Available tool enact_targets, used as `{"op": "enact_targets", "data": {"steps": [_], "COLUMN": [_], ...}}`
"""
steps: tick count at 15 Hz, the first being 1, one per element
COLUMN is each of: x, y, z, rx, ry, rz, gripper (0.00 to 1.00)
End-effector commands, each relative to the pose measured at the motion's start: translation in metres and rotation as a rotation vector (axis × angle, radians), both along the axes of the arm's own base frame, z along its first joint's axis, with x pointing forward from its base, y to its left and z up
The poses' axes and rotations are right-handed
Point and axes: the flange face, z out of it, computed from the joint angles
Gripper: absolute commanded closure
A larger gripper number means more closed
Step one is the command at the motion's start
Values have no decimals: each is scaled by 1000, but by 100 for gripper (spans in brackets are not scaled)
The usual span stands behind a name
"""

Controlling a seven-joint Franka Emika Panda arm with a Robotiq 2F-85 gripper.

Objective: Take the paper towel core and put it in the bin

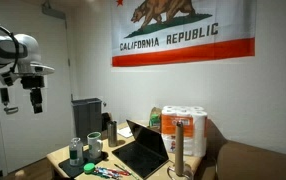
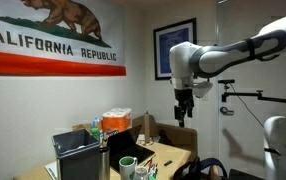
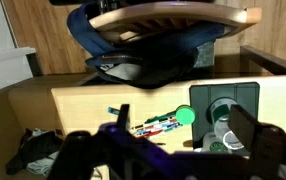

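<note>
The paper towel core (image 1: 180, 142) is a slim brown tube standing upright at the table's right end, in front of the wrapped pack of white rolls (image 1: 186, 122). The tall dark grey bin (image 1: 86, 116) stands behind the table's left end; it also shows in an exterior view (image 2: 77, 160) at the front. My gripper (image 1: 35, 99) hangs high in the air, left of the bin and far from the core, and is also seen in an exterior view (image 2: 184, 113). In the wrist view my gripper (image 3: 181, 122) is open and empty, looking down at the table.
An open laptop (image 1: 143, 150) sits mid-table. Green-grey cups (image 1: 76, 150) stand on a dark tray (image 3: 245, 95) near the bin. Pens and markers (image 3: 148, 125) lie on the tabletop. A flag (image 1: 183, 30) hangs on the wall. A chair with a dark bag (image 3: 143, 60) stands beside the table.
</note>
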Motion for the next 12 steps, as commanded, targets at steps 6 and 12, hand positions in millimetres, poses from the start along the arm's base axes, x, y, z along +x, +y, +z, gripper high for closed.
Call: {"op": "enact_targets", "data": {"steps": [6, 12], "x": [4, 11], "y": [-28, -110], "z": [-1, -5], "rx": [-4, -30], "ry": [27, 86], "rz": [-29, -81], "gripper": [0, 0]}}
